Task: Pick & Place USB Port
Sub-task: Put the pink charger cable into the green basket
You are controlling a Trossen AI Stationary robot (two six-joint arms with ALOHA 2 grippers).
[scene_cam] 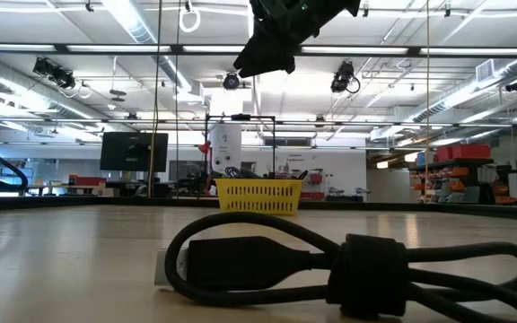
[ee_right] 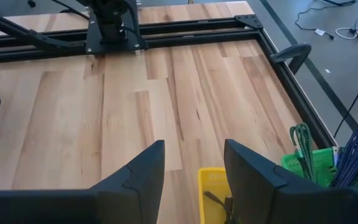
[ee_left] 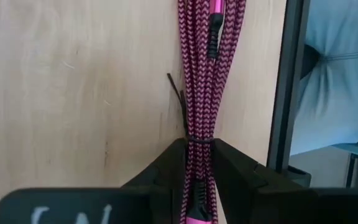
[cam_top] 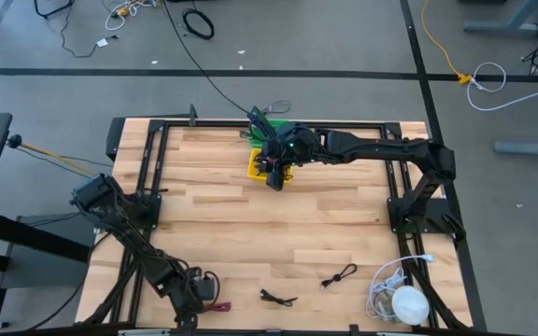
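Pink braided USB cable (ee_left: 201,81): bundled into a tight hank, dark tie around the middle, lying on the wood table (ee_left: 73,93) at the bottom left of the high view, just beside the black frame rail (ee_left: 288,87). Left gripper (ee_left: 199,180) has its fingers (ee_left: 166,171) clamped either side of the bundle at the dark tie. Right gripper (ee_right: 194,168) hangs with fingers apart over the yellow basket (cam_top: 267,168), upper centre of the high view, nothing between them. Black cable (scene_cam: 348,260) lies coiled in the low view's foreground.
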